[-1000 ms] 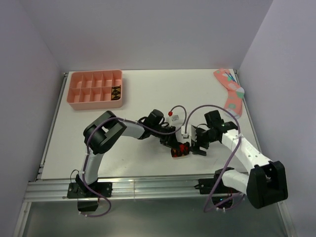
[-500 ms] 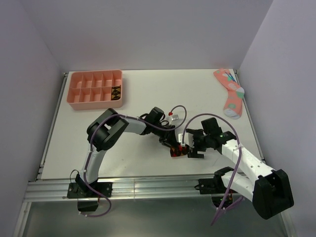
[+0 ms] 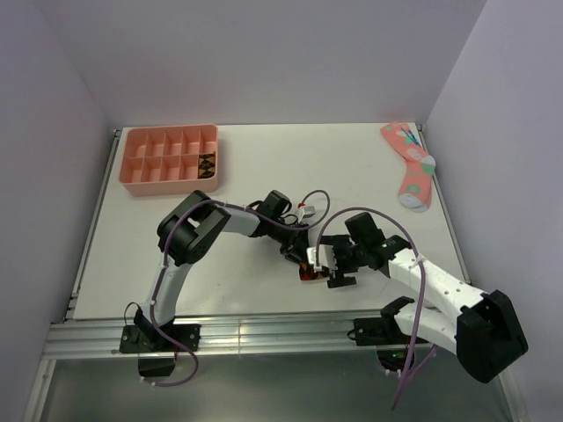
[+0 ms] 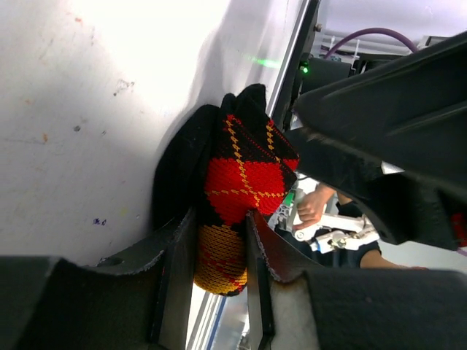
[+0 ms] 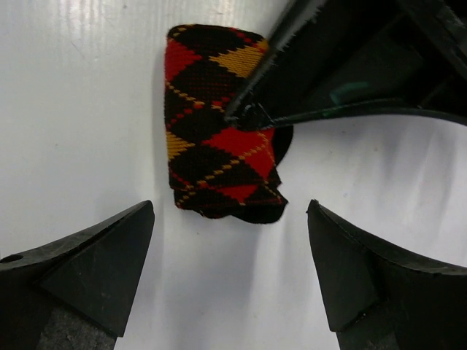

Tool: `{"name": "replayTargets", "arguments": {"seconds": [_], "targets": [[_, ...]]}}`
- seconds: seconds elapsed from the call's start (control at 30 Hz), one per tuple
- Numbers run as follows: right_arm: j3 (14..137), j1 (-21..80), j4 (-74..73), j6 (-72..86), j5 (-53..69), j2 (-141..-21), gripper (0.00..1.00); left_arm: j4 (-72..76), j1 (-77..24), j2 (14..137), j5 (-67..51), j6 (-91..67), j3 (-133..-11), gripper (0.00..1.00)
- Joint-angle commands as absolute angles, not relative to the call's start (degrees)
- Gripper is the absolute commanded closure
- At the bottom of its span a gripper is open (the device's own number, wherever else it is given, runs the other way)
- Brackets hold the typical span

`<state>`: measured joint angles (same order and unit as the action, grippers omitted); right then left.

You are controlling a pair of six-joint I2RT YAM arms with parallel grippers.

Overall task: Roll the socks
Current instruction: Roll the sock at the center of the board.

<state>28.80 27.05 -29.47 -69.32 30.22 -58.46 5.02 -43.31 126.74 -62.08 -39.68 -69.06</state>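
A rolled dark argyle sock (image 5: 219, 138) with red and orange diamonds lies on the white table near its front edge, also in the top view (image 3: 308, 275). My left gripper (image 4: 219, 255) is shut on one end of this roll (image 4: 244, 175), one finger on each side. In the right wrist view a left finger (image 5: 328, 73) presses on the roll from the upper right. My right gripper (image 5: 230, 211) is open wide and empty, its fingers standing either side of the roll's near end, not touching it. The second dark argyle sock (image 3: 207, 163), with tan diamonds, sits rolled in a tray compartment.
The pink compartment tray (image 3: 141, 180) stands at the back left. A pink sock (image 3: 412, 167) with teal and white marks lies at the back right by the wall. Both arms (image 3: 264, 224) crowd together at the table's front middle, near the front rail (image 3: 264, 330).
My right arm has swung left, bringing its open gripper up to the rolled sock. My left gripper has kept its hold and shifted slightly left with the roll.
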Motion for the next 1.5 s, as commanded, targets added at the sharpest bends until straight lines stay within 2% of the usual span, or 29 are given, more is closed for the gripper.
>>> {"name": "replayTargets", "arguments": {"seconds": [0.0,0.37,0.57,0.97,1.13,1.3,1.47], "targets": [[28.6,29.4,-26.9,-69.3,29.2,-60.2,0.07,-6.9,-43.0,133.5,-48.0,-33.3,-65.0,1.0],[26.5,34.6,-21.7,-67.4,25.5,-62.6,0.09,-7.5,-42.5,134.9,-49.1,-33.4,-66.2,1.0],[26.7,35.6,-19.5,-65.5,24.6,-65.4,0.16,-7.6,-42.3,135.5,-50.0,-33.8,-66.3,1.0],[29.0,35.8,-18.0,-61.7,23.5,-70.0,0.38,-7.4,-42.2,136.4,-50.5,-34.3,-66.7,1.0],[30.4,35.8,-19.7,-59.9,23.1,-71.7,0.53,-5.9,-42.2,134.9,-49.5,-35.7,-65.8,0.99],[32.6,35.8,-20.6,-55.7,22.4,-73.2,0.71,2.5,-41.9,129.2,-45.4,-42.4,-61.4,0.94],[34.1,35.8,-19.4,-51.3,21.1,-73.6,0.76,13.2,-41.9,119.8,-38.4,-52.0,-55.5,0.83]]}}
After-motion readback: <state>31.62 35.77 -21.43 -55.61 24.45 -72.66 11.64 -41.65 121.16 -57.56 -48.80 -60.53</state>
